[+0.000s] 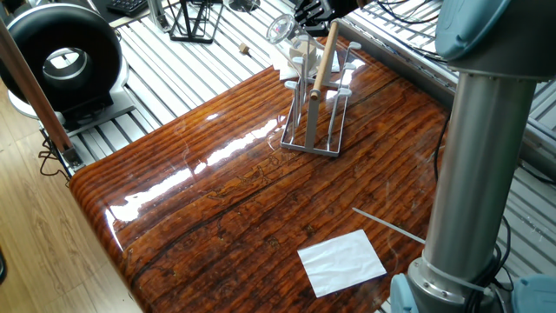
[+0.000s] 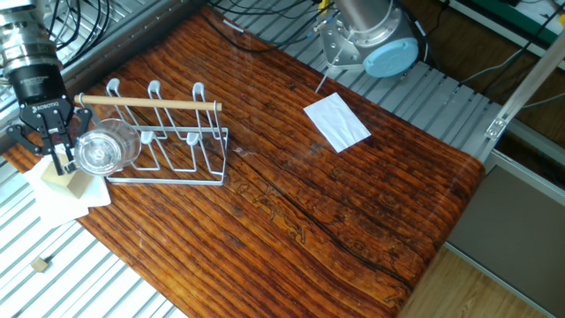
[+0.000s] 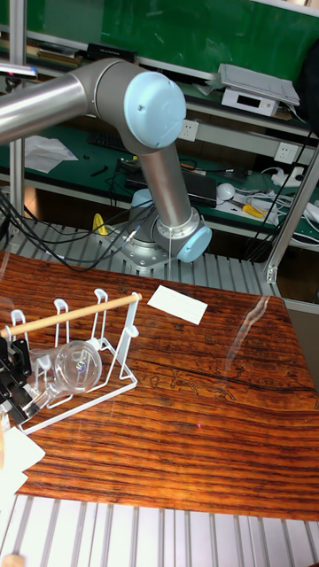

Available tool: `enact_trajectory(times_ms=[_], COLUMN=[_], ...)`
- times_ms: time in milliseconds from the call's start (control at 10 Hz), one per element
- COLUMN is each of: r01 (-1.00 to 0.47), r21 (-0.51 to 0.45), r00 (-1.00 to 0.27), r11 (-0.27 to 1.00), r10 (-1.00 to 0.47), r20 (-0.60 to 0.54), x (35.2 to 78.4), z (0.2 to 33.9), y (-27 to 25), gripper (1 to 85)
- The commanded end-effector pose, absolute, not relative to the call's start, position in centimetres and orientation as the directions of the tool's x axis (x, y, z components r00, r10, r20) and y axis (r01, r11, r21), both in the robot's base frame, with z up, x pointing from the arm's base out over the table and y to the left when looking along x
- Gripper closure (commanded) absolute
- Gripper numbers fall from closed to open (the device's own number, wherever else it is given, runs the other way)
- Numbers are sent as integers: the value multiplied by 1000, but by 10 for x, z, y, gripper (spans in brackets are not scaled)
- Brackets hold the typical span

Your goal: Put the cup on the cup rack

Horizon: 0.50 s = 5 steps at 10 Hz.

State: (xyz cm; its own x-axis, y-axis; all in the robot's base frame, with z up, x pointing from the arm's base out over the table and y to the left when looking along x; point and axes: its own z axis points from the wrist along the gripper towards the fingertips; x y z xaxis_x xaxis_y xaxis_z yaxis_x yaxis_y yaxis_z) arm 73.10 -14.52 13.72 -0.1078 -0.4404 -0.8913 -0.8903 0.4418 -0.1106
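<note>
Black gripper (image 2: 55,132) pinches the clear glass cup (image 2: 100,150), tipped sideways at the grey wire cup rack (image 2: 168,132)'s 9 o'clock end, maybe touching a peg.

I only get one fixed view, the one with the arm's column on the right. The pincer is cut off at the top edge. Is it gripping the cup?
Observer: Yes. The other fixed view shows the pincer shut on the cup, at its side.
Operator: Cup orientation?
Observer: It is on its side, mouth pointing down toward the rack, at the end of the cup rack. I cannot tell whether it is over a peg.
Operator: Anything underneath?
Observer: A pale wooden block sits on a white sheet, just below the pincer.
</note>
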Motion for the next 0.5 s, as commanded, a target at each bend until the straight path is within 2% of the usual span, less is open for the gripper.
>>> enact_trajectory(times_ms=[0,400], r01=[-884,-886], r21=[-111,-106], r00=[-101,-95], r11=[455,452], r10=[-418,-399], r20=[-903,-912], x=[734,732], z=[144,141], y=[-146,-146], gripper=[847,847])
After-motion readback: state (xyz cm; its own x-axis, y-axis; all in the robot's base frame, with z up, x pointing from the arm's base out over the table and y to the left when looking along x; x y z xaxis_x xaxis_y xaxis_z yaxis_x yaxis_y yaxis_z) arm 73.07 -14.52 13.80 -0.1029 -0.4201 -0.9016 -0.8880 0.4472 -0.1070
